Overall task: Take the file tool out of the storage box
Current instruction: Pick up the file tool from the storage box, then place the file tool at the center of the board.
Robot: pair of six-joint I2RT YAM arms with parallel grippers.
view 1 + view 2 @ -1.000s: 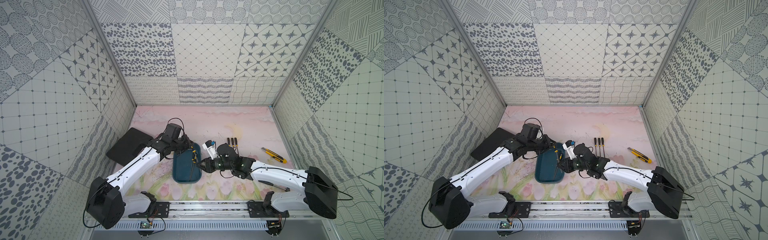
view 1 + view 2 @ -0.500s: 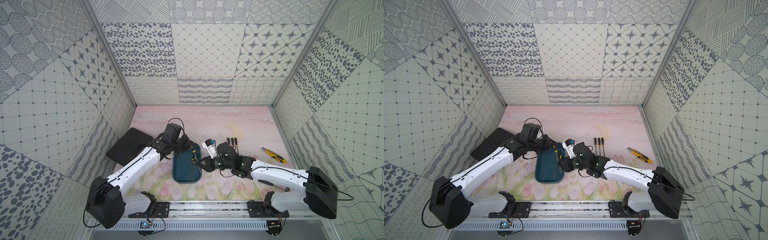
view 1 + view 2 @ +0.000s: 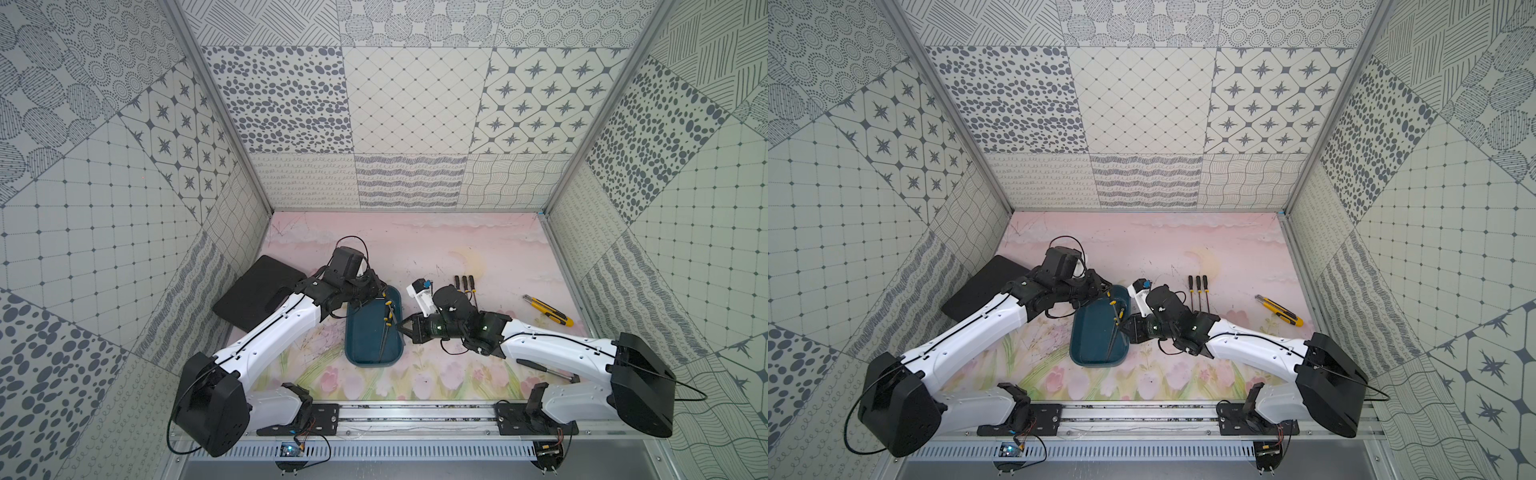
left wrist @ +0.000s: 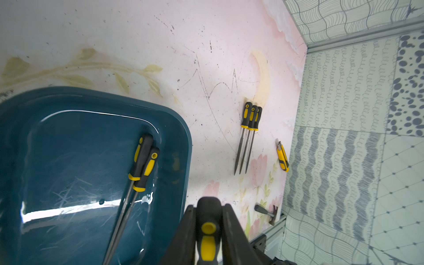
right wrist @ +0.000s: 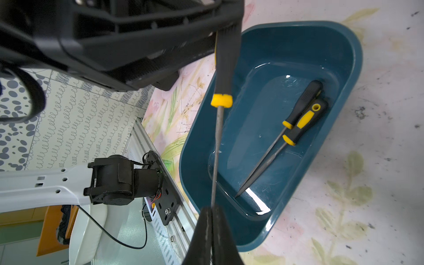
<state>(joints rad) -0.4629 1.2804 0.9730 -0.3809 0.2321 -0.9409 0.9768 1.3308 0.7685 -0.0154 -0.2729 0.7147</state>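
Observation:
The storage box (image 3: 365, 347) (image 3: 1090, 345) is a dark teal tray between my two arms. A black-and-yellow file tool (image 5: 223, 68) (image 4: 207, 229) hangs above its right rim. My left gripper (image 4: 208, 206) (image 3: 380, 293) is shut on the handle. The thin metal shaft runs into my right gripper (image 5: 212, 207) (image 3: 401, 328), which is shut on it. Two more files (image 5: 298, 119) (image 4: 142, 160) lie side by side inside the box along its right wall.
Three files (image 3: 464, 286) (image 4: 249, 128) lie in a row on the pink mat right of the box. A yellow utility knife (image 3: 546, 314) lies farther right. A flat black board (image 3: 257, 293) sits at the left wall, and a small hammer (image 4: 266, 212) lies near the front rail.
My right gripper's jaws have closed onto the file's metal shaft. The left arm stays in place, with the handle between its fingers.

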